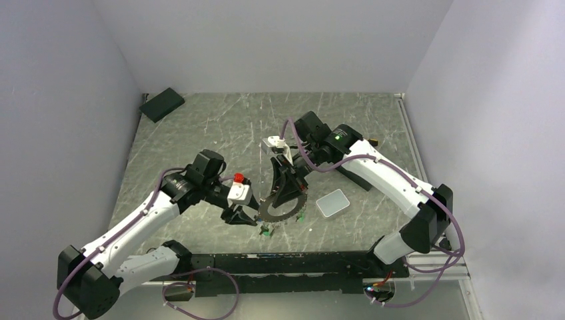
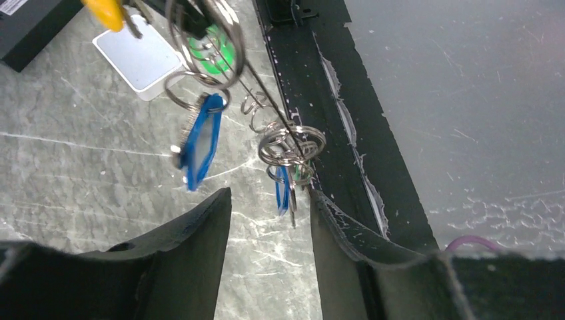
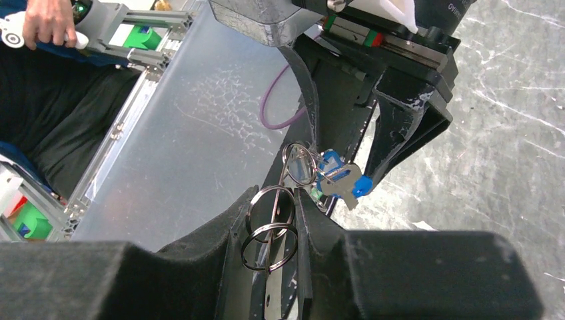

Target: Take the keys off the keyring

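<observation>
Fingers of the left gripper are standing apart and touching nothing. A small blue-tagged key is hanging just off their tips, in line with the gap, its long axis running roughly along their reach. Opposite, the right gripper is pinching the keyring and holding it raised and roughly flat over the worktop, with wire loops showing between its closed fingers. The keys are dangling from the ring between the two arms. The left arm is nearer the loose cluster, so the pull probably falls to it. No container is showing; a pale square pad is lying near the ring.
</observation>
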`<act>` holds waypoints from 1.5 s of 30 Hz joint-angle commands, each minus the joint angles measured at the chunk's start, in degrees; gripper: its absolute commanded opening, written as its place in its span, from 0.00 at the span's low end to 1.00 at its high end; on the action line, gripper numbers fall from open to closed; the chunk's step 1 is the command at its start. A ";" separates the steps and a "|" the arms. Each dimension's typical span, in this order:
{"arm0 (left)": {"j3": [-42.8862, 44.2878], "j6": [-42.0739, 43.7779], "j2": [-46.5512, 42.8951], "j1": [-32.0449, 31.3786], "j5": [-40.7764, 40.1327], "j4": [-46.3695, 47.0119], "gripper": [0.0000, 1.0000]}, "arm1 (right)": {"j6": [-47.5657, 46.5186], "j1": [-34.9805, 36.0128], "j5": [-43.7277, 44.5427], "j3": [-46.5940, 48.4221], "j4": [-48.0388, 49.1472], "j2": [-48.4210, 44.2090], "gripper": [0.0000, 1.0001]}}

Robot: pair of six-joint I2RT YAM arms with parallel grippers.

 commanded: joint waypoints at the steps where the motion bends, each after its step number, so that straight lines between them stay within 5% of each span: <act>1: -0.43 -5.19 -0.75 -0.62 0.51 6.33 0.51 | -0.04 0.31 -1.49 2.13 1.71 -0.27 0.00; 7: -1.19 -7.21 -0.87 -1.48 0.75 8.47 0.46 | 0.18 0.31 -1.45 2.15 1.88 -0.13 0.00; 14: 0.86 -4.57 -2.16 -1.53 -1.08 1.14 0.01 | -0.75 -1.28 -1.41 1.14 1.50 -0.55 0.00; 23: 5.81 -10.92 -4.23 -1.44 -8.28 -3.30 0.00 | -2.38 -8.48 -3.02 -6.18 4.19 -0.33 0.00; 31: 17.73 -12.86 3.96 -1.43 -19.00 -10.01 0.00 | 0.66 -10.85 -5.70 -10.58 9.91 0.37 0.01; 38: 29.30 -6.28 10.38 -1.51 -23.24 -19.34 0.00 | 5.25 -13.93 -6.57 -14.35 16.75 -0.78 0.49; 45: 37.02 3.53 14.38 -1.77 -23.88 -28.14 0.00 | 15.20 -18.14 -4.75 -17.82 29.26 -5.14 0.59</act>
